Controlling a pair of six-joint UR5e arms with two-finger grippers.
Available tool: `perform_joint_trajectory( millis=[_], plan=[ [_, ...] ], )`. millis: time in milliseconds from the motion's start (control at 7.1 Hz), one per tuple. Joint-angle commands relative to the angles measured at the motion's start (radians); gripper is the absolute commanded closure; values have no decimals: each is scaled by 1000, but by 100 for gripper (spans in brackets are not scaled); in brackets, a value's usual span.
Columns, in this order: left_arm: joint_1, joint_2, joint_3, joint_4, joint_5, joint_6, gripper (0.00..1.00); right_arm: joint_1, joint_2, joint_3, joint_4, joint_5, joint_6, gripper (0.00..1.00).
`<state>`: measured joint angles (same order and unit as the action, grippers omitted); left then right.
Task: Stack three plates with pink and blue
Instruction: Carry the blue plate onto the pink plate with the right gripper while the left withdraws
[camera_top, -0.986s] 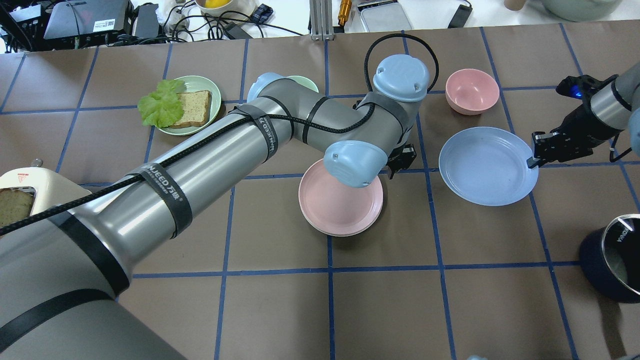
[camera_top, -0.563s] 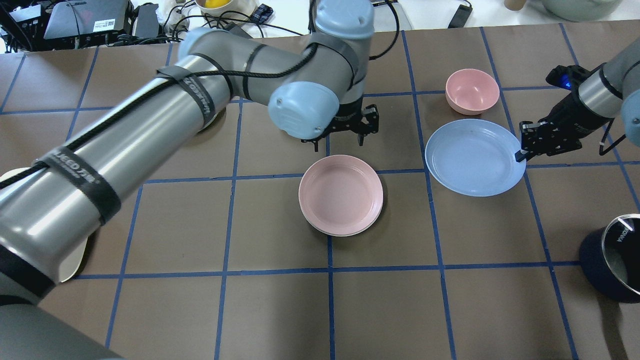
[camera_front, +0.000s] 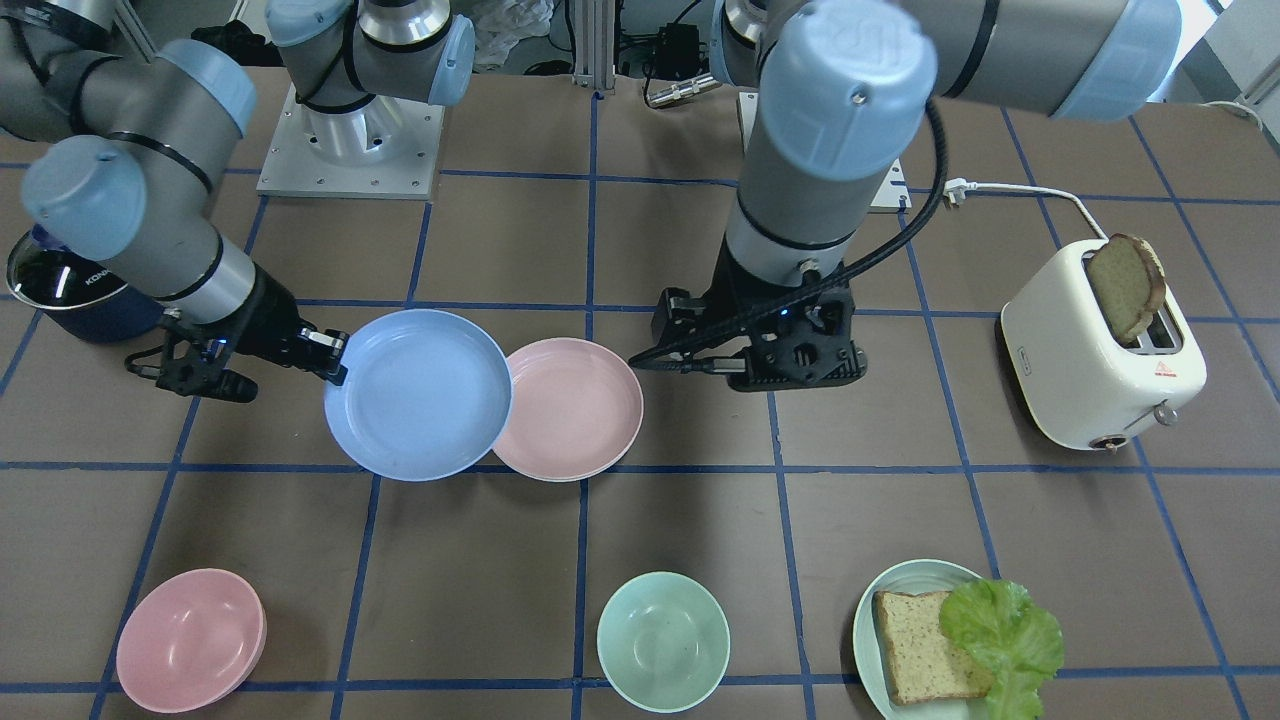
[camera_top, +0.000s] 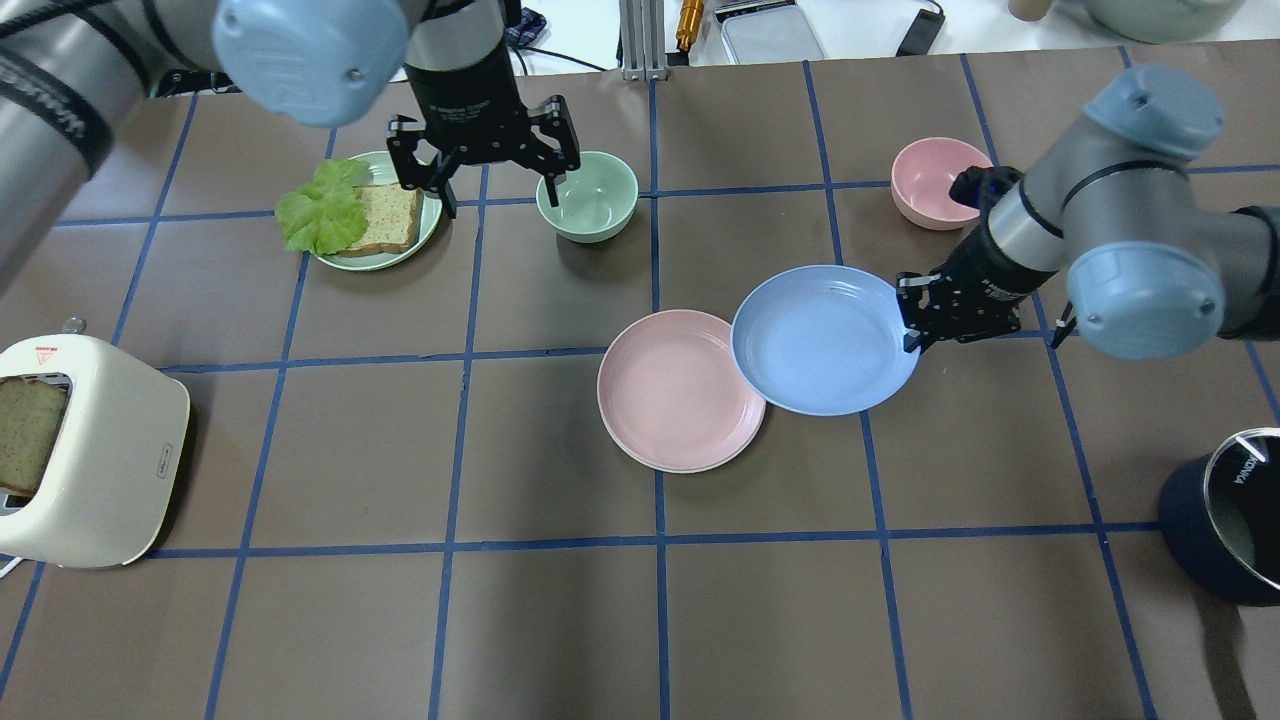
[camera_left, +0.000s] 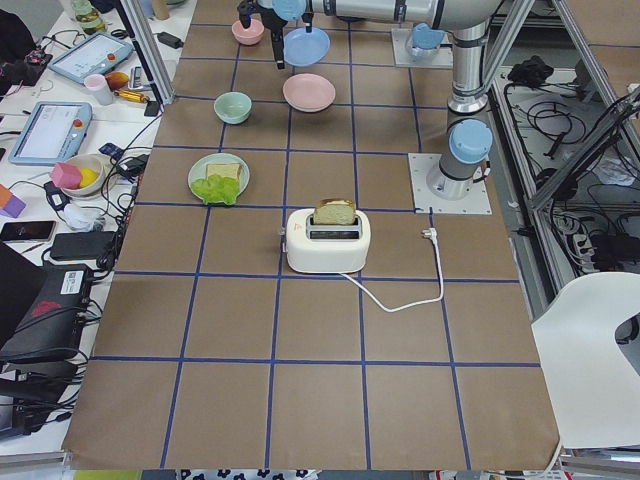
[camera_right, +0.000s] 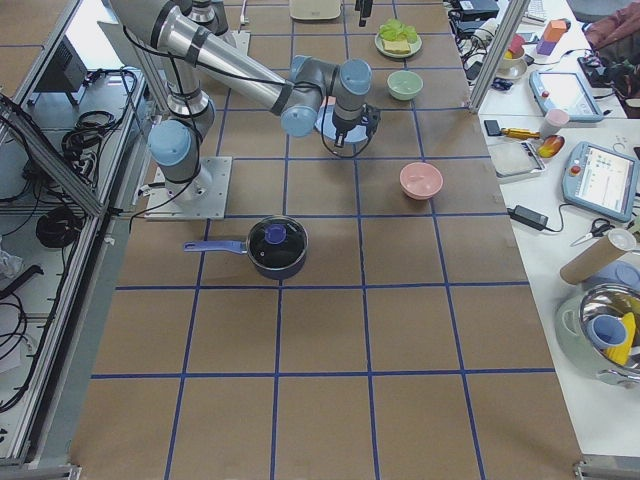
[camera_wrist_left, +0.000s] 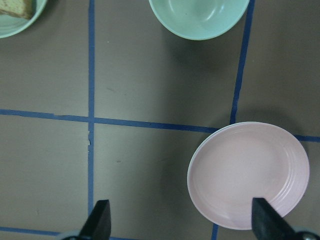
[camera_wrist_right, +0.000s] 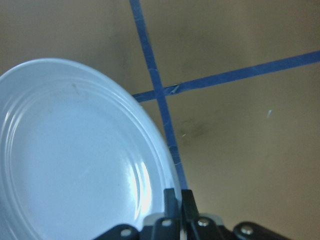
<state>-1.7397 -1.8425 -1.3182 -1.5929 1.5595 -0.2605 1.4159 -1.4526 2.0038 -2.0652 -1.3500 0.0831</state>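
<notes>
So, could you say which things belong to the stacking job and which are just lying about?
Job: round light blue plastic plate, held by the right gripper; round pale pink plastic plate, lying on the table.
Lying about: mint bowl; pink bowl; mint plate of bread and lettuce; white toaster; dark blue pot.

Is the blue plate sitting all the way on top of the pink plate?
No, the blue plate only overlaps one edge of the pink plate, with the right claw pinching its opposite rim.
</notes>
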Motion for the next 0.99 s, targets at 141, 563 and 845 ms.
perform_joint_trajectory(
  millis=[141,563,845],
  plan=[
    [45,88,-48,4,10,21,0,208,12,72,-245,-14,286,100],
    [90,121,-61,16,13,30,0,271,27,113,-320,-12,374,100],
    [129,152,-64,4,10,37,0,271,29,151,-375,-12,376,100]
  ],
)
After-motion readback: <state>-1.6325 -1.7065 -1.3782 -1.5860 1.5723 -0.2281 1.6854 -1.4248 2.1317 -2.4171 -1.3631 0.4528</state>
